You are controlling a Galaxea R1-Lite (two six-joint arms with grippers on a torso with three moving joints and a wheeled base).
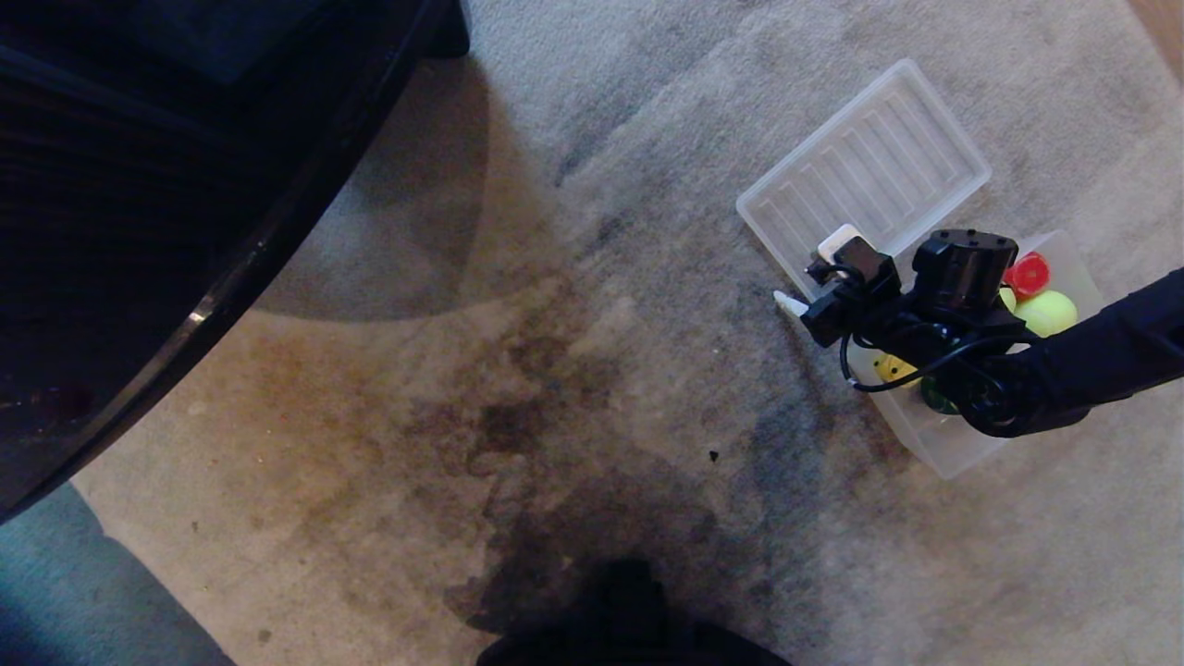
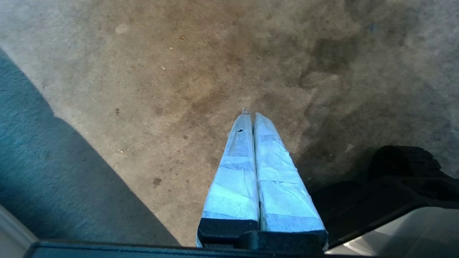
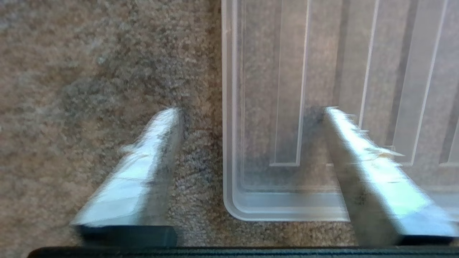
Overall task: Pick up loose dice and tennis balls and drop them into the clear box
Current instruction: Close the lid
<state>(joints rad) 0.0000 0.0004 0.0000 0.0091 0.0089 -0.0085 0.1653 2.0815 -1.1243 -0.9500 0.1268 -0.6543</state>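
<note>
Beside your clear box (image 1: 962,453) lies a ribbed lid (image 1: 869,166) on stained carpet (image 1: 462,370). The box holds dice (image 1: 1027,274) and a tennis ball (image 1: 1050,312). Your right claw (image 3: 251,111) gapes empty over the lid's corner; the left claw (image 2: 251,114) is clenched, empty.

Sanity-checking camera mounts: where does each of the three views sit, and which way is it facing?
Head: high on the robot, looking down at carpet, ribbed lid and clear box; right arm and right gripper show.
Left wrist: behind the shut left gripper, facing stained carpet.
Right wrist: behind the open right gripper, facing the lid's corner and carpet.
Shared: lid, in head and right wrist.
</note>
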